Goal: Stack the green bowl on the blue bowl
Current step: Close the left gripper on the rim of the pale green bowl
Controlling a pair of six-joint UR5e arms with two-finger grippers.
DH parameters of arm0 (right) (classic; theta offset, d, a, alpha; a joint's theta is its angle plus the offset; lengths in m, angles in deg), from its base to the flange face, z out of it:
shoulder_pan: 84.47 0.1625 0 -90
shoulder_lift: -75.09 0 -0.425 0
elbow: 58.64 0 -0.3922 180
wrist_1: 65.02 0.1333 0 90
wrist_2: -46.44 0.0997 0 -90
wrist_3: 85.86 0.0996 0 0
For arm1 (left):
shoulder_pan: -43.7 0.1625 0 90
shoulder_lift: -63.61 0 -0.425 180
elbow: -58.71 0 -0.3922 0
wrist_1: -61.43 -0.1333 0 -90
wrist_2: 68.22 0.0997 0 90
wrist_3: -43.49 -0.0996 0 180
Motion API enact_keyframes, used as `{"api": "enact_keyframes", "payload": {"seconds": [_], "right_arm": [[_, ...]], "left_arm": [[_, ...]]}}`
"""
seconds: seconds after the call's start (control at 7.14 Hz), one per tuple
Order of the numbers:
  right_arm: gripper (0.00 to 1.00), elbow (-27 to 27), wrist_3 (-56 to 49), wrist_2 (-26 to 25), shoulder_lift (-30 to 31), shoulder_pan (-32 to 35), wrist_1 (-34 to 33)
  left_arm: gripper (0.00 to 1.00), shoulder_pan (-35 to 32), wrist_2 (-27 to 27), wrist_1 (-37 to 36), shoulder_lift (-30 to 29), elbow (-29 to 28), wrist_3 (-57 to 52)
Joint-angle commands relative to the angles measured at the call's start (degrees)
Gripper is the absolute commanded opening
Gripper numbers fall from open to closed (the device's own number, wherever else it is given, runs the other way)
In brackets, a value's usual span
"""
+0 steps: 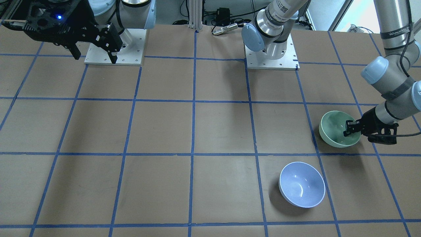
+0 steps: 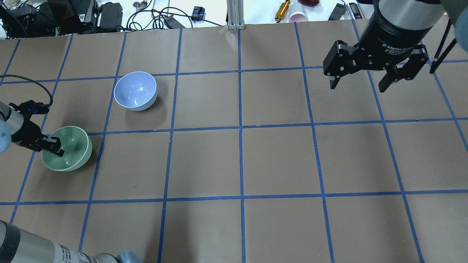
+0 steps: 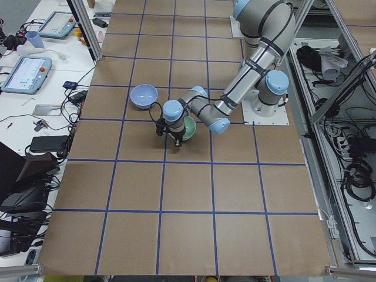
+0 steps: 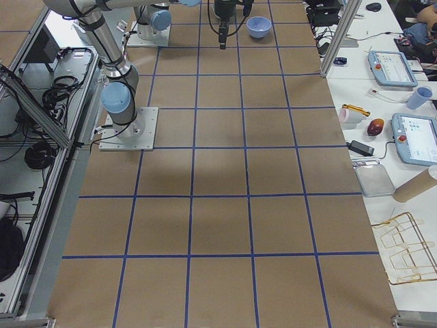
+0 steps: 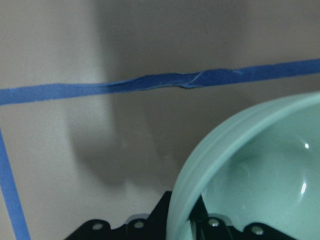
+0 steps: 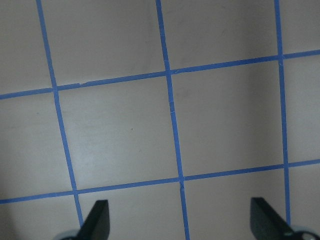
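Green rim pinched: my left gripper [image 2: 57, 147] clamps the green bowl [image 2: 75, 146], one finger inside, one outside, with the blue bowl [image 2: 135, 89] nearby.

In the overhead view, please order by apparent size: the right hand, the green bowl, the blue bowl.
Largest: the right hand, but it hangs nearer the camera, so this is unsure.
Then the green bowl and the blue bowl: they look alike, so I do not rank them.

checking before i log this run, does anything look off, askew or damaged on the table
Nothing is spilled or broken. The one oddity is a wrinkled tape line just beyond the green bowl. The left hand grips that bowl's rim, and the blue bowl sits apart, empty.
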Motion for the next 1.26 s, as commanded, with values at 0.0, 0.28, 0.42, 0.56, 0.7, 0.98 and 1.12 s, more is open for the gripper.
{"api": "enact_keyframes", "payload": {"seconds": [0.0,0.28,0.42,0.56,0.7,0.98,1.12], "right_arm": [[1.00,0.0,0.0,0.0,0.0,0.0,0.0],[1.00,0.0,0.0,0.0,0.0,0.0,-0.1],[1.00,0.0,0.0,0.0,0.0,0.0,-0.1],[1.00,0.0,0.0,0.0,0.0,0.0,-0.1],[1.00,0.0,0.0,0.0,0.0,0.0,-0.1],[1.00,0.0,0.0,0.0,0.0,0.0,0.0],[1.00,0.0,0.0,0.0,0.0,0.0,-0.1]], "left_arm": [[0.00,-0.1,-0.1,0.0,0.2,0.0,0.2],[0.00,-0.2,0.1,0.5,1.1,-1.1,0.9],[0.00,-0.6,0.1,0.5,1.7,-1.7,0.9],[0.00,-0.9,0.1,2.3,2.2,-3.1,0.9],[0.00,-1.3,0.0,6.2,2.8,-5.3,2.2],[0.00,-1.7,-2.0,11.2,3.3,-9.3,2.3],[0.00,-1.8,-2.1,12.8,3.7,-11.0,2.3]]}}
